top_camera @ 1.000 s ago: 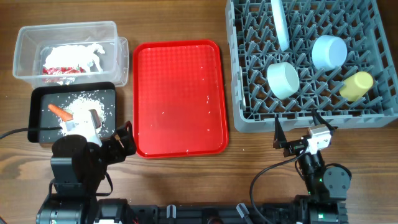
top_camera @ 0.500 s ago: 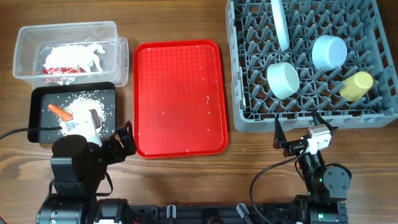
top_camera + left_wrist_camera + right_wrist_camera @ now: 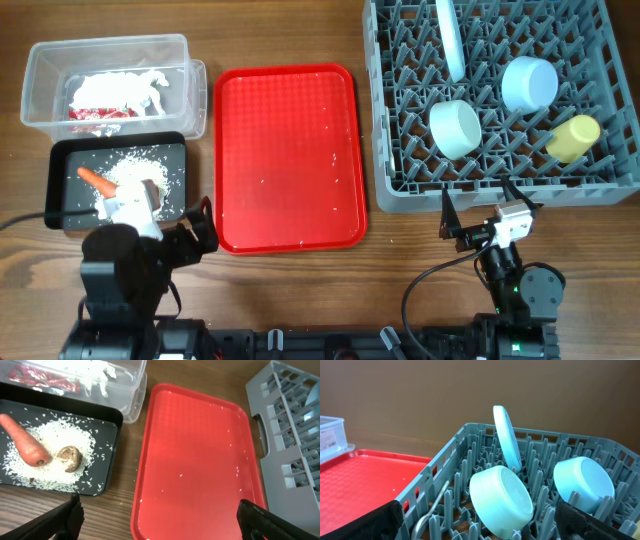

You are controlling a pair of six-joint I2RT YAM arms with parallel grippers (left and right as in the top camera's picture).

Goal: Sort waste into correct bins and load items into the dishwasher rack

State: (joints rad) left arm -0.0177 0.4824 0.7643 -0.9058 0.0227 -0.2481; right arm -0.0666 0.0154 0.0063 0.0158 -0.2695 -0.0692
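Note:
The grey dishwasher rack (image 3: pixel 378 120) at the right holds an upright pale plate (image 3: pixel 450 38), a light blue bowl (image 3: pixel 528 83), a pale green bowl (image 3: pixel 455 128), a yellow cup (image 3: pixel 573 138) and a white spoon (image 3: pixel 432 510). Dried red chillies and something white lie in the clear tub (image 3: pixel 40 60). On the black tray (image 3: pixel 70 160) are a carrot piece (image 3: pixel 22 440), rice (image 3: pixel 55 440) and a brown lump (image 3: pixel 70 457). My left gripper (image 3: pixel 160 515) is open over the black tray's near edge. Just in front of the rack, my right gripper (image 3: pixel 477 515) is open and holds nothing.
The flat red serving tray (image 3: pixel 290 160) lies between the bins and the rack, with a few stray rice grains (image 3: pixel 181 475) on it. Bare wooden table (image 3: pixel 300 290) runs along the front edge, where both arm bases stand.
The left arm has only just begun to move. Nothing else has moved.

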